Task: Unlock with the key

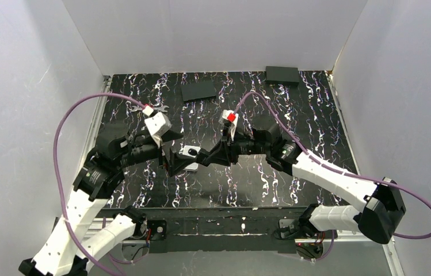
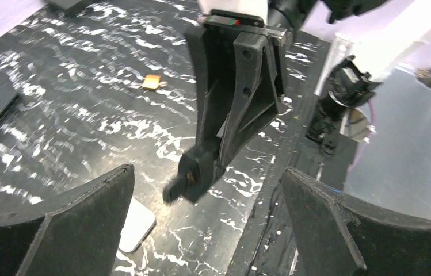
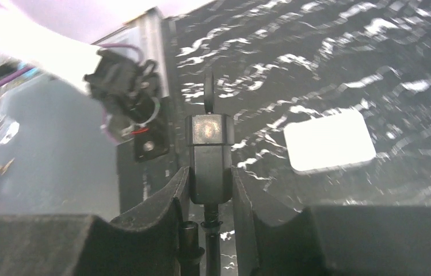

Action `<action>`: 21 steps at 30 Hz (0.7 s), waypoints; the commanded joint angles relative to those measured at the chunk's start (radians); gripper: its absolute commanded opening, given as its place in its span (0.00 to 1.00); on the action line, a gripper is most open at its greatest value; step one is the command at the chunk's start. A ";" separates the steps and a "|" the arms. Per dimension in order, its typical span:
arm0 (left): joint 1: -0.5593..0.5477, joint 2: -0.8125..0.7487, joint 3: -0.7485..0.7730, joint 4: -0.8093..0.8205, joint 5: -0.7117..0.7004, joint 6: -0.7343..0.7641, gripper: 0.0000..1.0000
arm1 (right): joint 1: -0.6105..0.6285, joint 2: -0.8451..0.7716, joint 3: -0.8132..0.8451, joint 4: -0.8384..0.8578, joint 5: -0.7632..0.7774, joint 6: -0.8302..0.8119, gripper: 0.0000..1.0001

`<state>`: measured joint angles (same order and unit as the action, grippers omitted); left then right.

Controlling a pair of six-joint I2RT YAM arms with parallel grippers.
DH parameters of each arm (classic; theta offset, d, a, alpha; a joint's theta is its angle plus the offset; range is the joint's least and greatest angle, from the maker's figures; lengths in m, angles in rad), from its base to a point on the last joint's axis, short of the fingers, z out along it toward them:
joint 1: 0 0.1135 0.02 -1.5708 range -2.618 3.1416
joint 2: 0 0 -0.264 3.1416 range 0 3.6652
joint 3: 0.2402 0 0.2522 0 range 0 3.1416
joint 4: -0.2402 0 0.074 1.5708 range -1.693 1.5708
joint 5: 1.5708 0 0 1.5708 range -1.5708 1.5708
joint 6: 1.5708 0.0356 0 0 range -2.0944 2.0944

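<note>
My right gripper (image 3: 210,172) is shut on the black padlock (image 3: 210,155), squeezing its body from both sides. The metal shackle (image 3: 210,236) points back toward my wrist. The key (image 3: 208,89) sticks out of the padlock's far end, its black head seen edge-on. In the left wrist view the same padlock (image 2: 201,169) hangs in the right fingers (image 2: 241,109) above the table, and the key's head (image 2: 172,188) pokes out toward my left gripper (image 2: 207,192). That gripper stands wide open around it, touching nothing. In the top view the two grippers meet near the table's middle (image 1: 187,158).
A white pad (image 2: 135,224) lies flat on the black marbled table under the grippers. A silver wrench (image 1: 142,107) lies at the back left. Two flat black boxes (image 1: 198,90) (image 1: 282,75) sit along the back. A small orange piece (image 2: 151,81) lies farther off.
</note>
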<state>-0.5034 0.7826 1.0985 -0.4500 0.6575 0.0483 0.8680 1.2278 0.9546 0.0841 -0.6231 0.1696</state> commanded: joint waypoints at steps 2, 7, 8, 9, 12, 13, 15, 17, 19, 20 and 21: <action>0.000 -0.085 -0.082 -0.074 -0.324 -0.040 0.98 | -0.017 -0.090 -0.116 0.269 0.400 0.193 0.01; 0.000 -0.207 -0.233 -0.100 -0.459 -0.130 0.98 | -0.026 -0.066 -0.202 0.336 0.688 0.322 0.01; 0.000 -0.237 -0.269 -0.102 -0.484 -0.157 0.98 | -0.034 -0.051 -0.207 0.334 0.735 0.344 0.01; 0.000 -0.264 -0.291 -0.105 -0.516 -0.191 0.98 | -0.048 -0.035 -0.213 0.340 0.764 0.373 0.01; 0.001 -0.345 -0.344 -0.131 -0.577 -0.268 0.98 | -0.108 0.031 -0.244 0.411 0.772 0.487 0.01; 0.000 -0.368 -0.356 -0.143 -0.592 -0.279 0.98 | -0.128 0.056 -0.253 0.454 0.760 0.516 0.01; 0.001 -0.411 -0.375 -0.164 -0.637 -0.302 0.98 | -0.153 0.115 -0.252 0.519 0.755 0.555 0.01; 0.000 -0.453 -0.389 -0.178 -0.673 -0.334 0.98 | -0.171 0.184 -0.226 0.548 0.755 0.575 0.01; 0.000 -0.483 -0.402 -0.182 -0.678 -0.365 0.98 | -0.193 0.261 -0.200 0.595 0.740 0.621 0.01; 0.000 -0.495 -0.408 -0.179 -0.674 -0.373 0.98 | -0.201 0.298 -0.189 0.625 0.734 0.646 0.01; 0.000 -0.505 -0.413 -0.177 -0.673 -0.374 0.98 | -0.208 0.336 -0.176 0.656 0.726 0.666 0.01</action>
<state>-0.5034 0.3088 0.7078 -0.6113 0.0429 -0.2615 0.6815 1.4784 0.6979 0.4763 0.1032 0.7063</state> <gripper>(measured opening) 0.983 0.369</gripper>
